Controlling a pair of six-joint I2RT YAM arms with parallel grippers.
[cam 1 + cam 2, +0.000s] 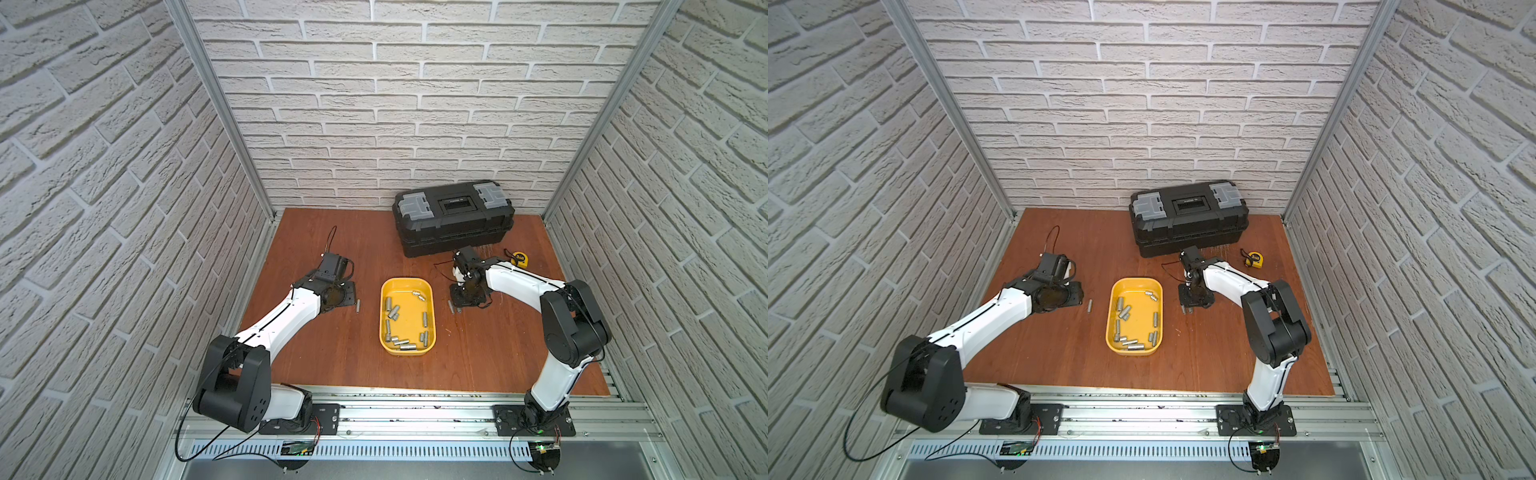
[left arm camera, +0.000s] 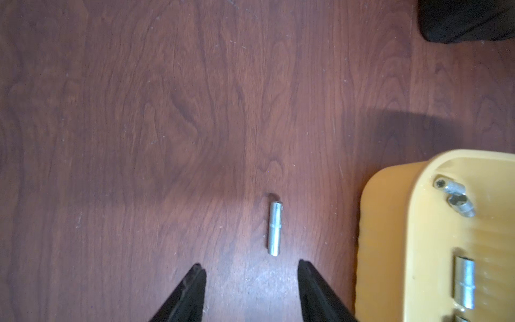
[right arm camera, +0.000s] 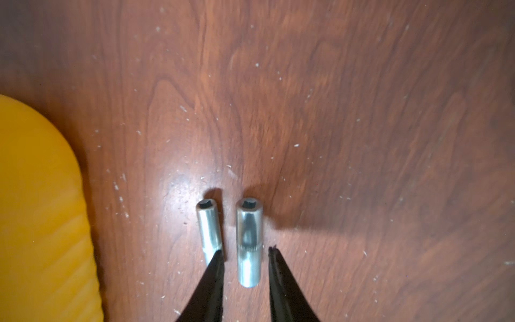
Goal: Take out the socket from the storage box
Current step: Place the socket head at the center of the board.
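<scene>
The storage box (image 1: 407,281), a shallow yellow tub (image 1: 1136,318), sits mid-table with several silver sockets (image 1: 392,309) lying in it. In the right wrist view my right gripper (image 3: 246,249) is open, low over the table to the right of the box (image 3: 36,209). One socket (image 3: 249,239) lies on the wood between its fingertips, with a small gap on each side. A second socket (image 3: 209,225) lies beside it, just outside one fingertip. My left gripper (image 2: 250,269) is open and empty left of the box (image 2: 390,223). A third socket (image 2: 274,227) lies just past its fingertips.
A large black toolbox (image 1: 453,216) with grey latches stands shut at the back, close behind my right wrist. A yellow tape measure (image 1: 519,258) lies right of it. Brick-pattern walls close in three sides of the wooden table (image 1: 332,353).
</scene>
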